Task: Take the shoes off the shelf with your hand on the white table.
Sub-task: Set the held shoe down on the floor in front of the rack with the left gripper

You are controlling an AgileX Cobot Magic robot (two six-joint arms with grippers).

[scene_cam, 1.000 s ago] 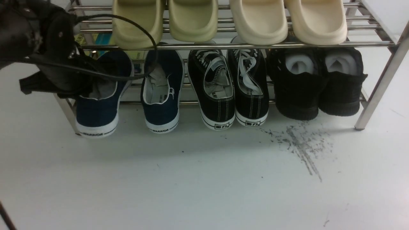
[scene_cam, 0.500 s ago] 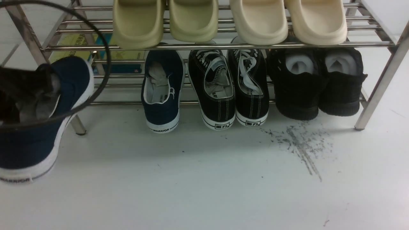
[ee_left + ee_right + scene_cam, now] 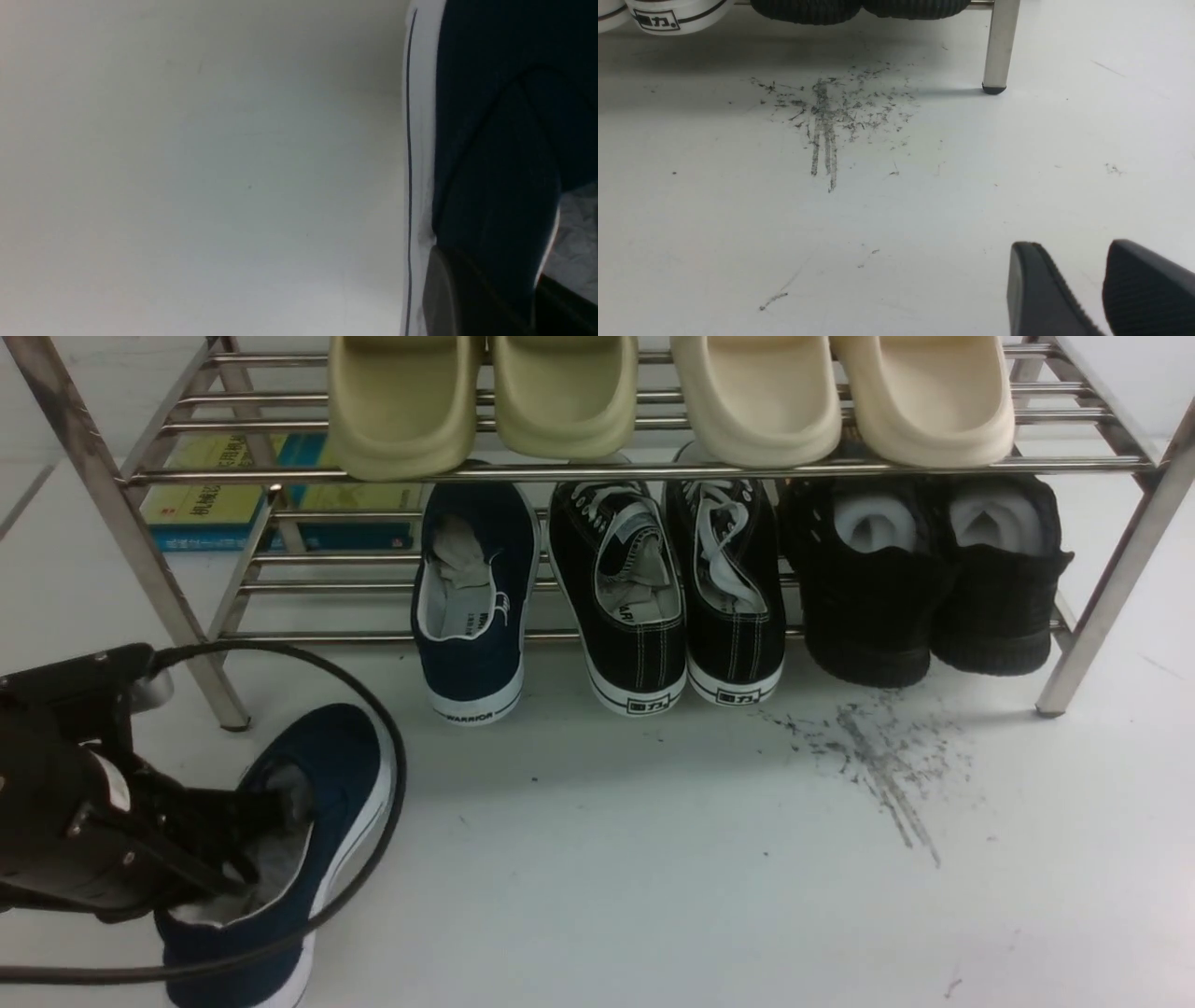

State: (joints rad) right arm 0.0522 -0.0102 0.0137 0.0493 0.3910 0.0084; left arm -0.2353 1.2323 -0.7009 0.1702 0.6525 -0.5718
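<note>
One navy slip-on shoe [image 3: 317, 831] with a white sole is off the shelf, at the near left of the white table [image 3: 653, 896]. My left gripper [image 3: 266, 817] is shut on its left side wall, one finger inside and one outside; the left wrist view shows that wall [image 3: 495, 196] pinched between the fingers [image 3: 448, 294]. I cannot tell whether the sole touches the table. The other navy shoe [image 3: 471, 607] stands on the lower tier of the steel shelf [image 3: 653, 469]. My right gripper [image 3: 1069, 247] hovers open over bare table, out of the front view.
Black lace-up sneakers [image 3: 667, 607] and black fuzzy shoes [image 3: 924, 579] fill the lower tier to the right. Beige slippers [image 3: 672, 392] sit on top. Books [image 3: 224, 495] lie behind the shelf. Scuff streaks [image 3: 878, 756] mark the table. A black cable [image 3: 378, 840] loops round the held shoe.
My left gripper pulled the left navy shoe out of the lower tier, swung it left, then brought it down to the near left of the table. The other shoes stayed put.
</note>
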